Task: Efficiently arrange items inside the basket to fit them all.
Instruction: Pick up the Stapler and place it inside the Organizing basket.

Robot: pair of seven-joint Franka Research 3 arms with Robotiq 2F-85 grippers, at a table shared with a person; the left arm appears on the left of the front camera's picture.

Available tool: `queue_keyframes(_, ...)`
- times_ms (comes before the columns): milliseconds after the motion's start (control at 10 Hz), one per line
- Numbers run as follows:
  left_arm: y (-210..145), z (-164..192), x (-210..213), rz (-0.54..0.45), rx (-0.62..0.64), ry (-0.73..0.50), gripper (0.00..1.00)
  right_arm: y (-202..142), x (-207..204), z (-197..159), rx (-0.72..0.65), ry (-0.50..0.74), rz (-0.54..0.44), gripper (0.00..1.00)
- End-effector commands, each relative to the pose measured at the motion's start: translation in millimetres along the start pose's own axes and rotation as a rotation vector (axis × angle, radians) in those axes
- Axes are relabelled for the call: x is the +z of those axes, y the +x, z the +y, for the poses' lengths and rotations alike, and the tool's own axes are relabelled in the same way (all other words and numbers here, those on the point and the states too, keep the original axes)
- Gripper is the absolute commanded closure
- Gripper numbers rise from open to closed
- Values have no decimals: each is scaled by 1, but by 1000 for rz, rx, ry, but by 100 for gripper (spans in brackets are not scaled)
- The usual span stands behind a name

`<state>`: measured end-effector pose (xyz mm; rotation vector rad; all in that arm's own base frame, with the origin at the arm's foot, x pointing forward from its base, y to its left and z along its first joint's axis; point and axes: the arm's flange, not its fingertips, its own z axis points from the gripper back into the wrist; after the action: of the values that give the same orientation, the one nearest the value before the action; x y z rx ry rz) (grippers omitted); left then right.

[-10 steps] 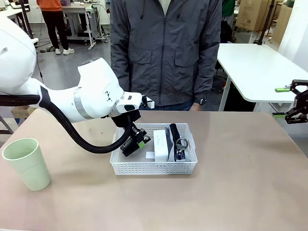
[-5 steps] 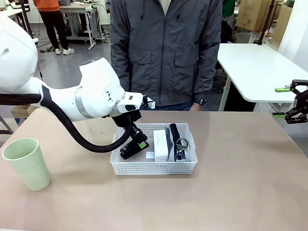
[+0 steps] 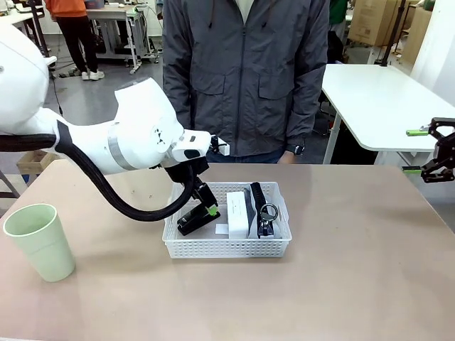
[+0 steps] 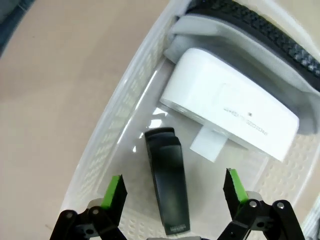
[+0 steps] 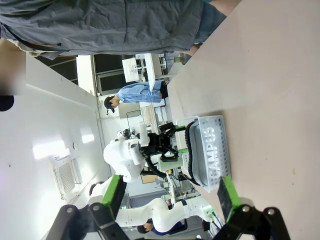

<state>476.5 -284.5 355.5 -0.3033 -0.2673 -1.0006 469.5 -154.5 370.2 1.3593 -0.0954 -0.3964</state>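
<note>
The black stapler (image 4: 168,187) has just been let go in the left part of the basket (image 3: 227,249). The left gripper (image 3: 205,207) is spread open above it. 1 item, the cup (image 3: 40,241), is noted outside, well to the left.

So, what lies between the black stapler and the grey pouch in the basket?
The white block lies between the black stapler and the grey pouch, clear in the front view.

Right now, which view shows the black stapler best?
Left wrist view: the black stapler lies close up on the basket floor. Front view shows it small; right wrist view, too far to tell.
</note>
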Motion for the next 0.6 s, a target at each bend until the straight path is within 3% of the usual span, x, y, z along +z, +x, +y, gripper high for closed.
queue_keyframes(0,-28,-10,62,-31,-62,-65,0,0,3,1,20,-4,12,0)
queue_keyframes(200,-63,-9,152,-103,59,-115,0,0,3,1,20,-4,12,0)
queue_keyframes(300,-87,-3,198,-177,37,-236,0,0,3,1,20,-4,12,0)
queue_keyframes(400,-120,11,239,-233,193,-257,0,0,3,1,20,-4,12,0)
queue_keyframes(500,-171,34,271,-354,322,-337,0,0,3,1,20,-4,12,0)
